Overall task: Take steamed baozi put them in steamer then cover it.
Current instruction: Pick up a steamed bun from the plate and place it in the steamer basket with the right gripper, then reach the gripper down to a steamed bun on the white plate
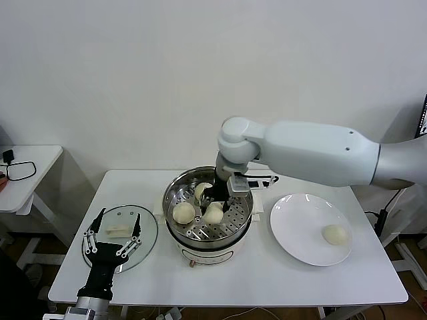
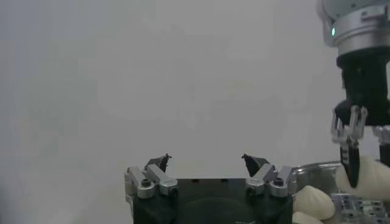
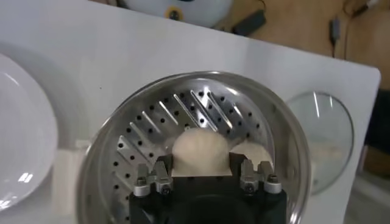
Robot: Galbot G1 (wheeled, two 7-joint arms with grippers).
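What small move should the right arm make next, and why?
Probably lower the right end effector a little more, open it and lift away. It is shut on a baozi still held above the steamer's floor, beside two other buns. One baozi waits on the plate, and the glass lid lies beside the pot under the open left end effector.

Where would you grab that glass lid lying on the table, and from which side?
By the white oblong handle at the centre of the glass lid, coming straight down from above. The lid lies flat on the table, so its rim offers no purchase, while the handle stands proud. Fingers should close across its narrow width. The open left tool hovers there.
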